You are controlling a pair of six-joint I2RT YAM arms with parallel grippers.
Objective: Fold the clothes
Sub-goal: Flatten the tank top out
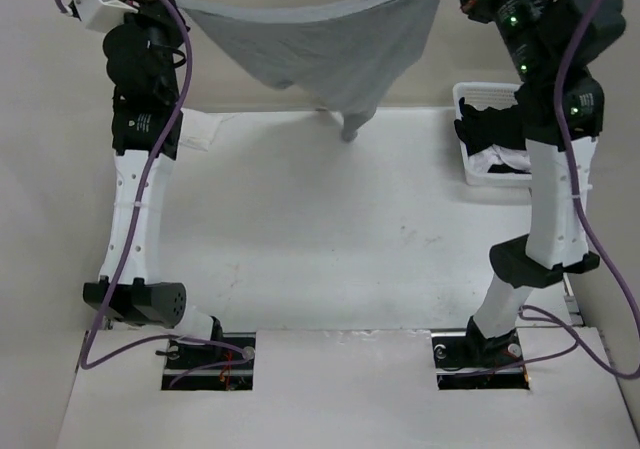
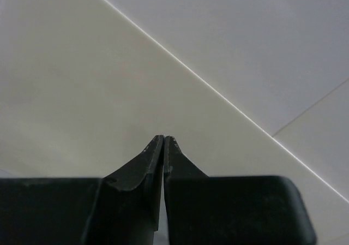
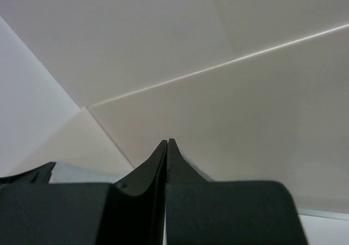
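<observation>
Tank top (image 1: 330, 54) hanging from left claw (image 2: 164, 138): soft grey jersey cloth, matt, creased. Claw fingers (image 2: 137, 167): smooth matt black plastic. Table (image 1: 330, 249) beneath claw: white, matt, smooth. Arm link (image 1: 135, 199) behind claw: glossy white plastic.

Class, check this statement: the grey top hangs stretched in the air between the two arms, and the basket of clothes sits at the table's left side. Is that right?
No. The basket sits at the table's right side, as the top view shows. The grey top does hang stretched in the air between the left arm and the right arm.
</observation>
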